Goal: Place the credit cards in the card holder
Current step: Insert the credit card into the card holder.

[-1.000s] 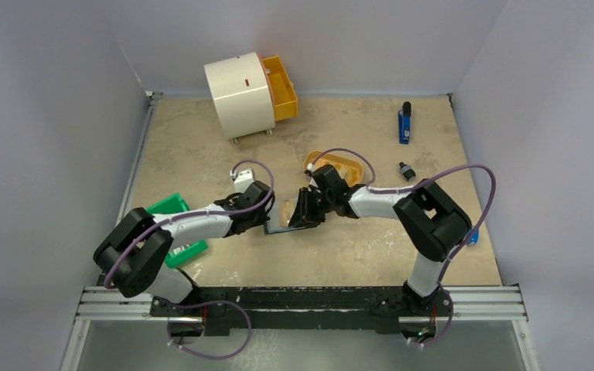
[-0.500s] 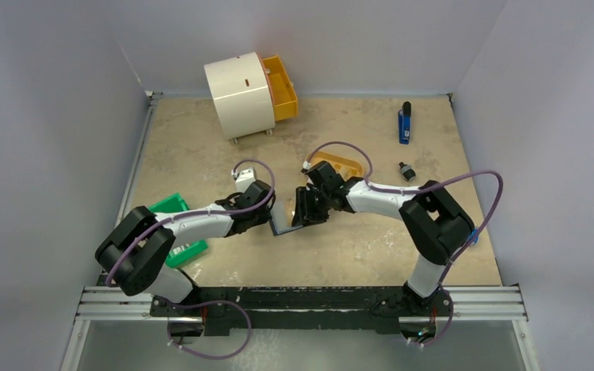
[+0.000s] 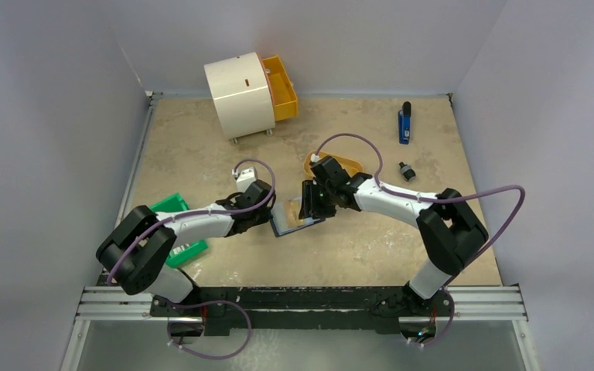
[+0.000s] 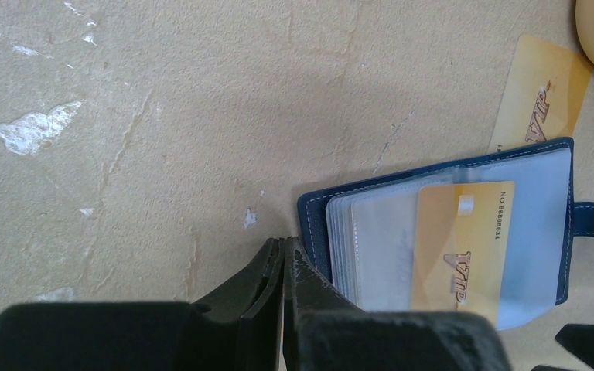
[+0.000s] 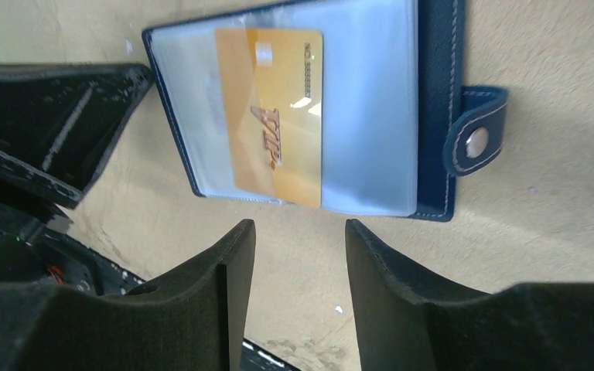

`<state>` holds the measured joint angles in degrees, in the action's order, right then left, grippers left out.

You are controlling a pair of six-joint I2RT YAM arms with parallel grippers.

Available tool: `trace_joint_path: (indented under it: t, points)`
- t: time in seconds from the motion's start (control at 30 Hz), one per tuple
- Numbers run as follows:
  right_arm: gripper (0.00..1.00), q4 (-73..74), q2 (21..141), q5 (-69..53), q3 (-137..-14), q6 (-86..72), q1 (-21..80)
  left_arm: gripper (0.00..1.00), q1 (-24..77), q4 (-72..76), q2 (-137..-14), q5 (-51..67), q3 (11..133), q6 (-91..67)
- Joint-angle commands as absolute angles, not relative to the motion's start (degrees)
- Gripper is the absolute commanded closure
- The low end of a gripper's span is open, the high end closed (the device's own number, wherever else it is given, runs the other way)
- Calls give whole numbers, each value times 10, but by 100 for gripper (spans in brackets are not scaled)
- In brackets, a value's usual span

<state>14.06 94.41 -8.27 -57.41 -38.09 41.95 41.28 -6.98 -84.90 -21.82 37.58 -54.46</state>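
The navy card holder lies open on the table between my two grippers. One yellow credit card sits under its clear sleeve, also seen in the left wrist view. Its snap tab sticks out to the side. A second credit card lies on the table, partly under the holder's far edge. My left gripper is shut, with its tips at the holder's left edge. My right gripper is open and empty, just above the holder's right part.
An orange oval tray lies just behind the right gripper. A cream round drawer unit with an orange drawer stands at the back. A green box is under the left arm. A blue object and a small black part lie at the right.
My right gripper has drawn back from the card holder towards the tray and its elbow has swung right. The holder now lies flat and open with a card showing. The left gripper barely moved.
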Motion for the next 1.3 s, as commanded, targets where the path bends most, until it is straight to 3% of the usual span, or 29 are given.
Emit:
trace_joint_path:
  t: [0.0,0.37,1.27]
  points:
    - [51,137,944,-44,-620,-379,405,98,413,-69,-859,-204,365,-549]
    - [51,118,1026,-65,-673,-368,396,99,412,-64,-853,-200,357,-552]
    - [55,61,1065,-142,-670,-346,395,98,412,-56,-855,-194,356,-553]
